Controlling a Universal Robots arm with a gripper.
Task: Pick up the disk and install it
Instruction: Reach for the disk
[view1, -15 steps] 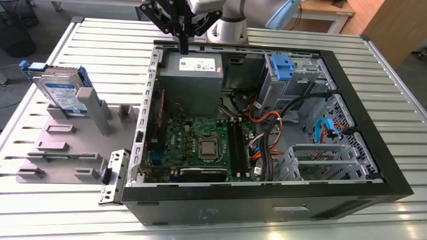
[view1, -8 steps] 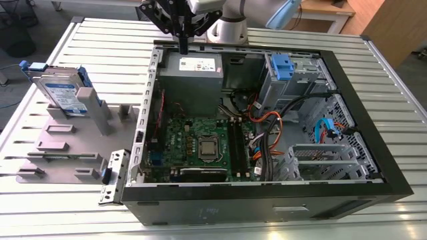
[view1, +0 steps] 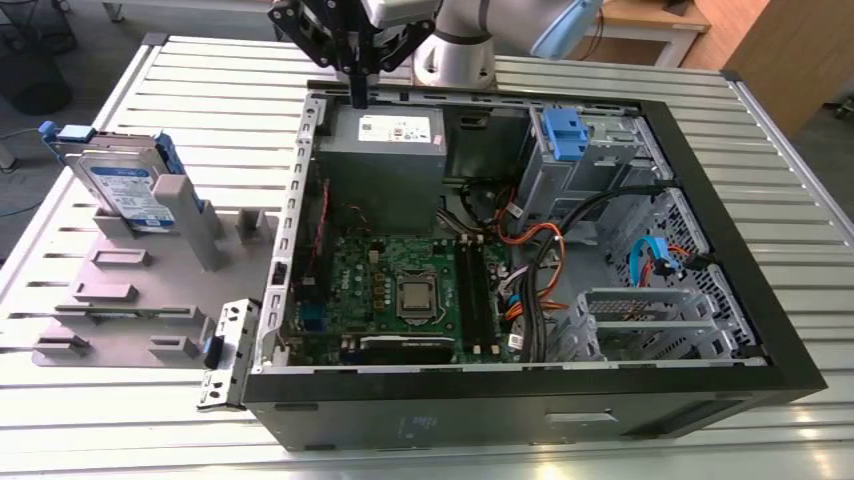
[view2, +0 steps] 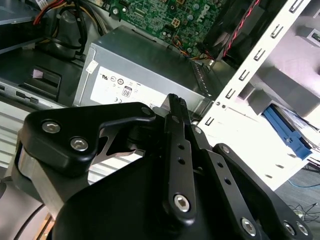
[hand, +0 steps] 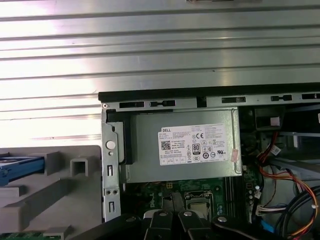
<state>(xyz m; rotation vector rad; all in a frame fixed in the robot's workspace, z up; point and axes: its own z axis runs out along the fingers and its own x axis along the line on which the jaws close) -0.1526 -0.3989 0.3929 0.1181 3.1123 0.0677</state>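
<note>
The disk (view1: 123, 190) stands on edge in a grey holder (view1: 134, 290) at the exterior view's left, outside the computer case. It is silver with a white-and-blue label and sits in a blue carrier. My gripper (view1: 358, 98) hangs over the case's back rim, above the grey power supply (view1: 387, 150), well to the right of the disk. Its fingers are shut together with nothing between them. In the second wrist view the gripper (view2: 175, 102) points at the power supply (view2: 145, 75), with the disk's blue carrier (view2: 292, 135) off to one side. The first wrist view catches the carrier's blue edge (hand: 20, 166).
The open black computer case (view1: 727, 215) lies on a slatted metal table (view1: 200, 70). Inside it are a green motherboard (view1: 400, 290), bundled cables (view1: 561, 250), a blue-latched drive bay (view1: 563, 135) and a metal drive cage (view1: 647, 320). A loose metal bracket (view1: 227, 350) lies by the case's left wall.
</note>
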